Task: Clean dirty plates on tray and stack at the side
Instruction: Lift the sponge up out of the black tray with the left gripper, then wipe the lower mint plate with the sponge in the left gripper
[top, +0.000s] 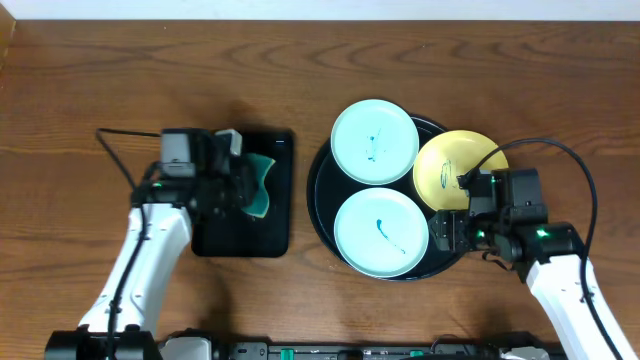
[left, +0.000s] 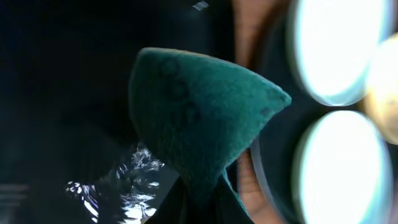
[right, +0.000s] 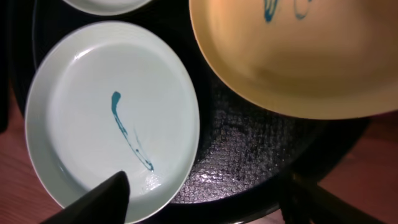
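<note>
Over the wooden table (top: 90, 80), my left gripper (top: 242, 180) pinches a teal sponge (left: 205, 118) left of the tray (top: 318, 205) holding three smeared plates (top: 381, 232), my right gripper (right: 211, 199) gapes wide at the tray's right rim, and a nudge there could tip the overhanging yellow plate (top: 445, 170).

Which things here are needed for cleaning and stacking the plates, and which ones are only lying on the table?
Needed: far mint plate, near mint plate, yellow plate, round black tray, teal cloth, small rectangular black tray.
Only lying there: nothing.
</note>
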